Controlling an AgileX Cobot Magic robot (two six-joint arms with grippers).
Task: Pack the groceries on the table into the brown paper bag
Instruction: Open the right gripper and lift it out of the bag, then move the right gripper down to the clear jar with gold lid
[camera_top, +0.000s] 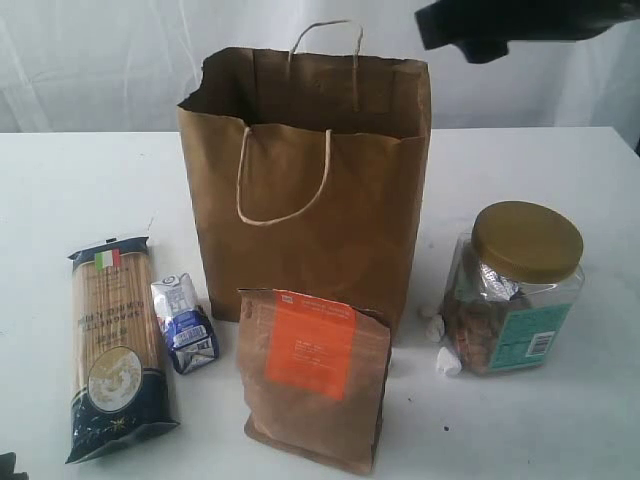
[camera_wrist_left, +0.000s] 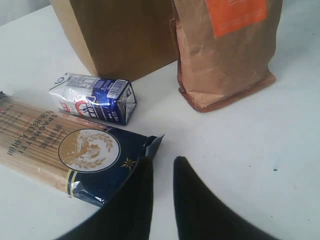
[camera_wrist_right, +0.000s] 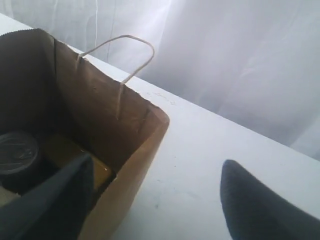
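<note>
Left gripper (camera_wrist_left: 162, 167) hangs low over the table (camera_top: 560, 420), jaws nearly together with a thin gap, nothing in them. It sits just beside the dark end of the blue spaghetti packet (camera_wrist_left: 75, 155), which lies flat.

Right gripper (camera_wrist_right: 157, 162) is spread wide and empty, held up above and to the right of the brown paper bag (camera_top: 310, 230). Neither finger is over the mouth. A dark round lid (camera_wrist_right: 17, 155) and something yellow show inside; I cannot tell more.

Handling, my guess:
- **Spaghetti:** long, light, slick film and brittle inside. I'd pinch across the narrow width near the middle, not the end, so it doesn't droop or snap.
- **Small blue-white carton (camera_wrist_left: 95, 97):** on its side between packet and bag, already crumpled. Light and crushable, so a gentle grip on the flat faces.
- **Brown pouch with orange label (camera_top: 315, 385):** upright against the bag front. Soft paper, so take the folded top.
- **Gold-lidded clear jar (camera_top: 515, 290):** right of the bag. Likely the heaviest, with a smooth wall, so it needs wide jaws around the body below the lid.
</note>
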